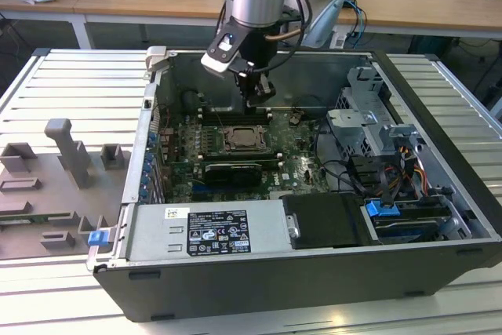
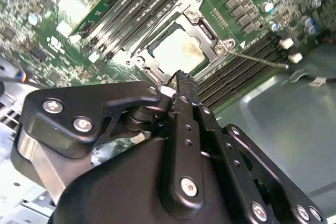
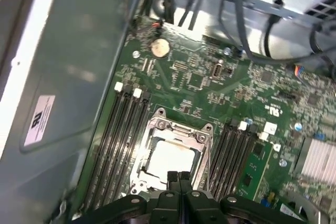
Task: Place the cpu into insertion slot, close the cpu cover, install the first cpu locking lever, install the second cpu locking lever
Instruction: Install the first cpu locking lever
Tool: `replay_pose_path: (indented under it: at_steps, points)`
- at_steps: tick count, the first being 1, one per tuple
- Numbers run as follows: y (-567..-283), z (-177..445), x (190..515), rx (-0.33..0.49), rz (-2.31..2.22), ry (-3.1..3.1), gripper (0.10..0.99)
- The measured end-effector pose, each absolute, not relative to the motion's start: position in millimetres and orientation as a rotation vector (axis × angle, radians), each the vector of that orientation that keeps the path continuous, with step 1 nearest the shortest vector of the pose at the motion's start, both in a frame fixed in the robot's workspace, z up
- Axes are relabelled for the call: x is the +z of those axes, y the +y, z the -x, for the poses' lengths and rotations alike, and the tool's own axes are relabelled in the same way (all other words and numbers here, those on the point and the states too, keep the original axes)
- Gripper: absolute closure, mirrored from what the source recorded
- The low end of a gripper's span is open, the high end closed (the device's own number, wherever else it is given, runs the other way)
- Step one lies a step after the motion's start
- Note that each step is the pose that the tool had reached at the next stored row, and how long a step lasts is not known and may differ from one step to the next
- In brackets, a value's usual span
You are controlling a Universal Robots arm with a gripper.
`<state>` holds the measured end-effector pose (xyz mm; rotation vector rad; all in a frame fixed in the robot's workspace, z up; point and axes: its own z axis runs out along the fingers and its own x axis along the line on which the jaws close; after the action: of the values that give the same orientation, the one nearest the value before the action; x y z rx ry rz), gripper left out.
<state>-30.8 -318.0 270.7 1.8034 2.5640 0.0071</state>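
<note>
The cpu (image 3: 169, 158) lies in the insertion slot (image 1: 243, 140) on the green motherboard, its pale metal top showing in both wrist views (image 2: 177, 51). The silver cpu cover (image 3: 157, 128) lies flat around it as a frame (image 2: 149, 62). A thin wire locking lever (image 2: 262, 60) sticks out from one socket corner over the memory slots. My gripper (image 1: 258, 106) hangs just above the slot's far edge in the exterior view. Its black fingertips (image 3: 178, 176) are pressed together with nothing between them, right at the socket's rim (image 2: 181, 77).
A long green memory module stands just in front of the socket. The power supply (image 1: 204, 233) fills the case front, a drive cage (image 1: 369, 123) and cables (image 1: 345, 170) the exterior view's right. Memory slots (image 3: 118, 129) flank the socket. A grey fixture tray (image 1: 55, 178) lies outside.
</note>
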Motion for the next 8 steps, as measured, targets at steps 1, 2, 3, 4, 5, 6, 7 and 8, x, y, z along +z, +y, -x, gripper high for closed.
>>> replay_pose_path:
  at_steps: [1,2,3,4,5,6,7,8]
  points:
    - [-317.8,31.1,270.5,0.007,-1.788,2.575,0.98]
    - [-317.8,31.7,270.4,0.007,-1.773,2.585,0.98]
    - [-317.8,32.0,270.2,0.007,-1.759,2.595,0.98]
    - [-317.8,32.0,270.0,0.008,-1.722,2.619,0.98]
    - [-317.8,32.1,270.0,0.008,-1.698,2.635,0.98]
    - [-317.8,32.1,269.9,0.008,-1.676,2.649,0.98]
    - [-317.8,32.1,269.9,0.008,-1.64,2.672,0.98]
    - [-317.8,32.1,269.9,0.008,-1.617,2.686,0.98]
